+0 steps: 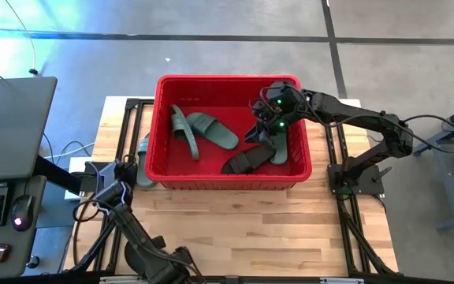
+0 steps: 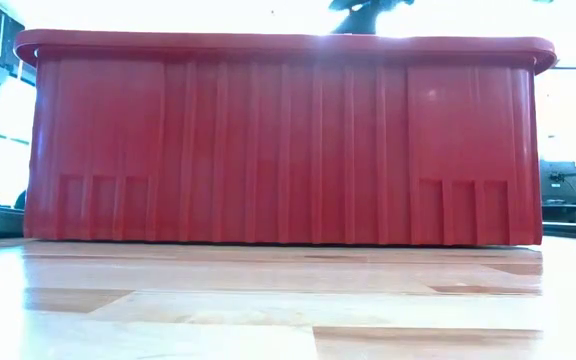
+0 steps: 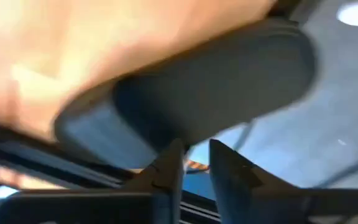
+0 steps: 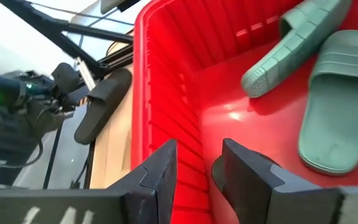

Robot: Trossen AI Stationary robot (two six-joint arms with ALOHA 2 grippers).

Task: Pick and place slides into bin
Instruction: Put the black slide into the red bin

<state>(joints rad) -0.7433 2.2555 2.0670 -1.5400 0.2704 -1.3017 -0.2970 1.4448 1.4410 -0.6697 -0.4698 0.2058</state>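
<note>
The red bin (image 1: 164,170) stands at the far middle of the table and fills the low view (image 2: 288,150). Inside it lie two dark green slides (image 1: 211,130) at the left, and a black slide (image 1: 247,160) and another green one (image 1: 280,150) at the right. My right gripper (image 1: 265,126) hovers open and empty over the bin's right part; its wrist view (image 4: 197,155) looks down along the bin's wall at two green slides (image 4: 337,106). My left gripper (image 1: 124,170) is over the table's near left edge, slightly open and empty by a black slide (image 1: 144,158). My left gripper points nearly straight down. A green slide is beside the bin's left wall (image 4: 104,106). Whether it is clear of the table I cannot tell.
A grey desk (image 1: 6,134) with a keyboard and a mouse stands left of the table. Black frame rails run along the table's left and right edges. Bare wood (image 1: 235,221) lies between the bin and the near edge.
</note>
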